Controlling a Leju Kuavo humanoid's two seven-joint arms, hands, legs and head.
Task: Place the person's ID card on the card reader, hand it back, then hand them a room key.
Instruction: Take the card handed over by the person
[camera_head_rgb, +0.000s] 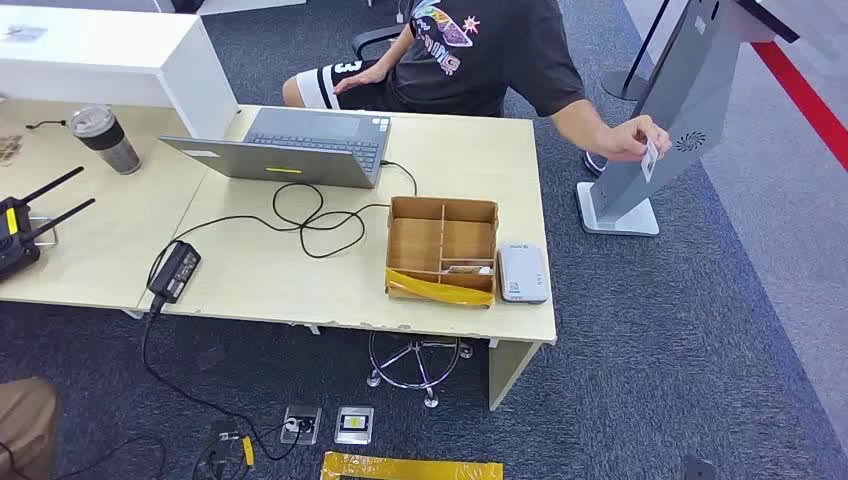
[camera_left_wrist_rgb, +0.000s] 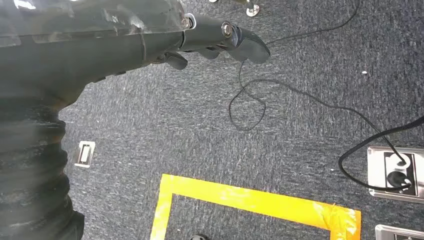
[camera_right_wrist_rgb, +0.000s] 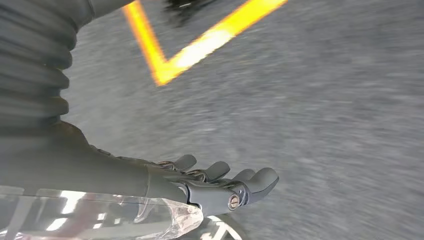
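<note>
Step in hand, as judged: the very start — the ID card (camera_head_rgb: 650, 158) has not yet been taken by the robot. A person's hand (camera_head_rgb: 633, 138) at the right of the head view, a little above mid-height, holds the card out past the right end of the desk (camera_head_rgb: 260, 275), in front of a grey kiosk stand (camera_head_rgb: 668, 115). The card looks small, pale and flat, pinched at one edge and hanging roughly upright; any print on it is too small to read.

The card reader (camera_head_rgb: 522, 272) — a white, flat box — lies on the desk just right of centre, just beside a wooden compartment box (camera_head_rgb: 442, 250). Something pale lies in one lower-right compartment of that box; whether it is a room key cannot be told.

Left hand (camera_left_wrist_rgb: 215, 42): over grey carpet, fingers extended and loosely apart, holding nothing. Right hand (camera_right_wrist_rgb: 220, 182): likewise over carpet, fingers extended side by side, holding nothing; that view is blurred.

Next move, as judged: the right hand must rise toward the offered card and close on its free edge, well clear of the person's fingers.
</note>
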